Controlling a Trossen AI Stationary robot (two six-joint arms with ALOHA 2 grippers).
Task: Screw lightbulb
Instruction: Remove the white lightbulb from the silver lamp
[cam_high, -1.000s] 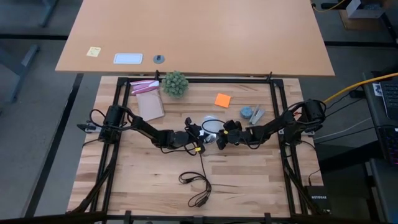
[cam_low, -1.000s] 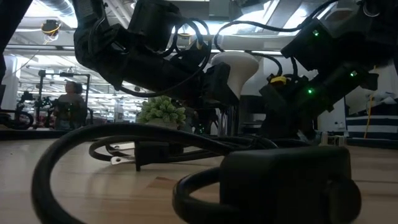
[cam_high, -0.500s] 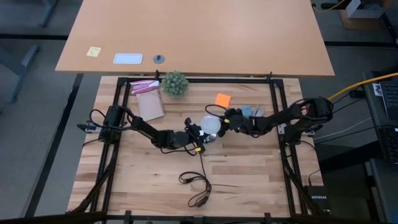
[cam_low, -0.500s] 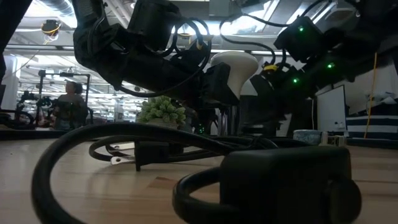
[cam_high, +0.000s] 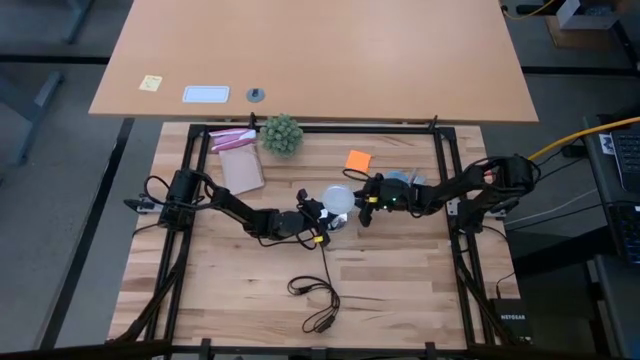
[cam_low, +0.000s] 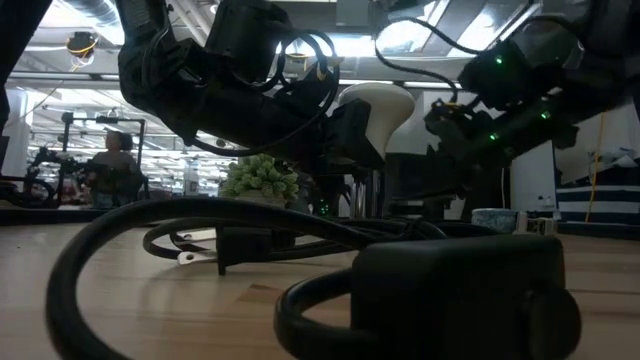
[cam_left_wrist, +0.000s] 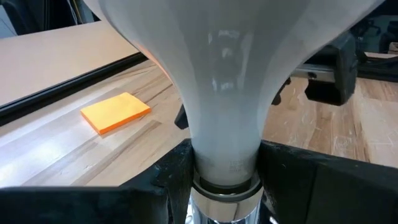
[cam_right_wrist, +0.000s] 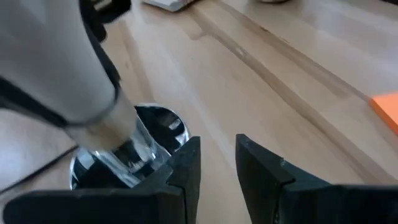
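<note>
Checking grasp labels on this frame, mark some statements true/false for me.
1. The left fingers clamp the bulb at its neck. True.
2. The right fingers hold the bulb. False: they stand slightly apart with nothing between them, beside the bulb.
3. The orange pad lies flat on the table. True.
4. The plant sits at the near edge by the cord. False: it sits at the far edge, and the cord lies nearer the camera side.
5. The bulb lies loose on the table. False: it stands upright in the left fingers.
</note>
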